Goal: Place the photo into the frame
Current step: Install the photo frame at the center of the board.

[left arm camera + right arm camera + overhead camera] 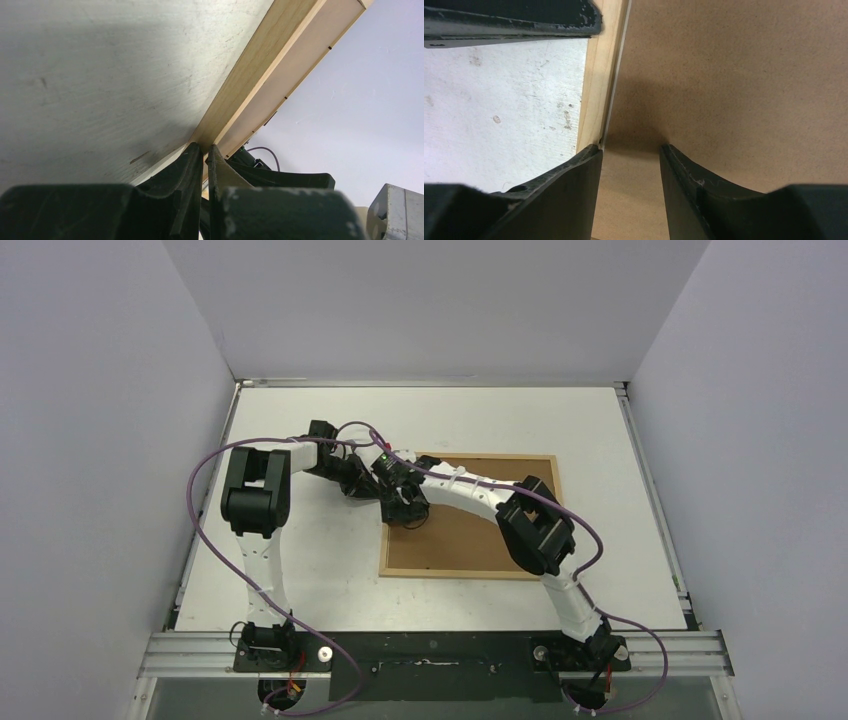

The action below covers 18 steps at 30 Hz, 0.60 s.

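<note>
Right wrist view: the right gripper (630, 150) stands spread with nothing between its fingers. One tip sits at the inner side of the left strip of the frame (596, 90), the other over the brown backing panel (734, 90) lying within it. Just beyond, the left gripper (205, 146) is pressed together, tips against that same strip from outside. The frame lies flat on the white table (330, 570), right of centre.
</note>
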### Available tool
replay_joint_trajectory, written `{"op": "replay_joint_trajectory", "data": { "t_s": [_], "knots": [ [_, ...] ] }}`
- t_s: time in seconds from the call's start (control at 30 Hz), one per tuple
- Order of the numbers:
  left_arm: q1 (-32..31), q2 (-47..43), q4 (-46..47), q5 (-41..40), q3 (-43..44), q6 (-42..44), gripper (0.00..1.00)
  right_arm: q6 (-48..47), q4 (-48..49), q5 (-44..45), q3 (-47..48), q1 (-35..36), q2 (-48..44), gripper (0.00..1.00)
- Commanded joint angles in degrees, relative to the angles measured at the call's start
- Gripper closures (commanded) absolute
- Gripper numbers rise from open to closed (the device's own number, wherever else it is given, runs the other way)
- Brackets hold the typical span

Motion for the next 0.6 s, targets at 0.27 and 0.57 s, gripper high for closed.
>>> {"op": "replay_joint_trajectory", "data": {
  "t_s": [0.27, 0.57],
  "knots": [
    [-0.3, 5.7, -5.4, -14.7, -2.2, 3.0, 0.95, -1.0, -5.7, 3.0, -4.5, 0.0, 8.8, 0.71],
    [-0.2, 5.9, -5.4, -14.7, -2.2, 3.1, 0.95, -1.2, -4.6, 2.7, -7.0, -0.2, 8.7, 0.85]
  ]
}}
